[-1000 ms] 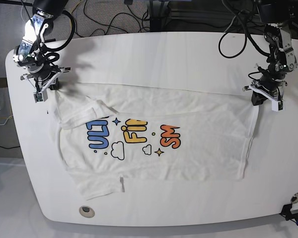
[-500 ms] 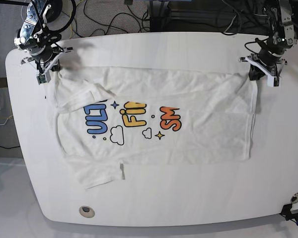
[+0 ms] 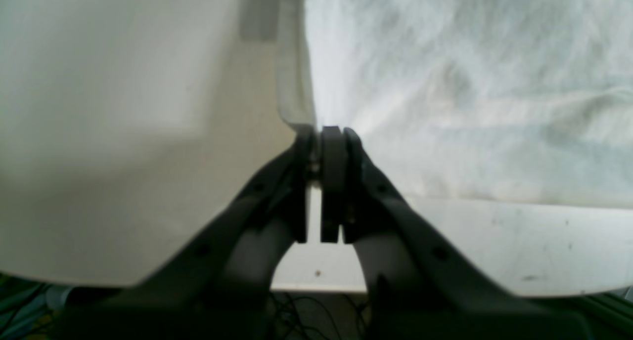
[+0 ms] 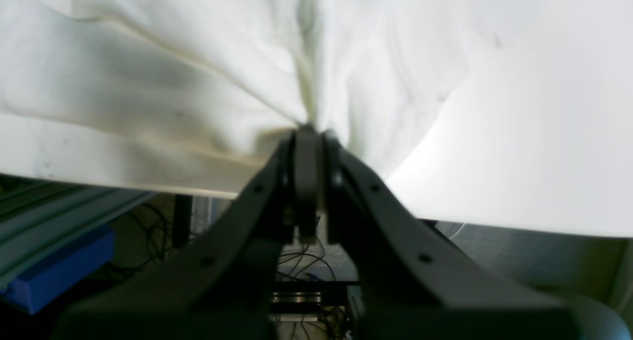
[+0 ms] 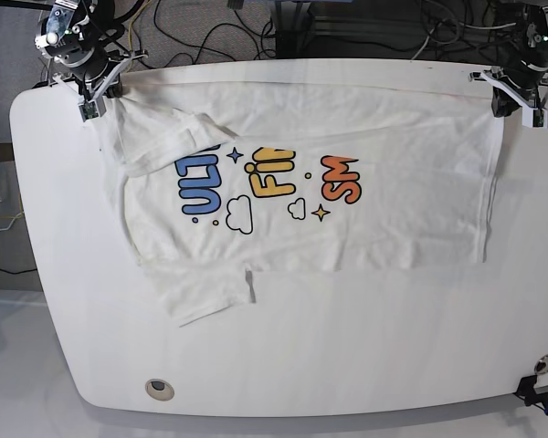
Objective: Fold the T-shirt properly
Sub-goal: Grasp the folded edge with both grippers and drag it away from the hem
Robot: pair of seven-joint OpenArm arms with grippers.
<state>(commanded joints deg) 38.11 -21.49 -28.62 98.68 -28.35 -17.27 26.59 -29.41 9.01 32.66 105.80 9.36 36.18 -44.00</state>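
Two Hands Grip White T-Shirt at Worktop's Far Side

The robot's left hand (image 5: 500, 102) and right hand (image 5: 115, 91) each pinch the white T-shirt (image 5: 393, 214) at a far corner on the worktop (image 5: 347, 351), the left hand at the scene's right and the right hand at its left. Both hands are closed on the cloth, their fingers nearly together with fabric caught between the tips. The garment spans most of the worktop's width, its far edge drawn almost straight between the two grips and close to the worktop's far edge. A folded band crosses the upper shirt, partly covering the print (image 5: 274, 178), where blue, yellow and orange letters appear with stars and outlined clouds. Beside the right hand, a loose flap (image 5: 169, 141) angles over the cloth. A short section (image 5: 205, 294) extends toward the near left, while the right side hangs or lies in a long, narrow edge. Dark cables (image 5: 224, 32) run beyond the worktop.
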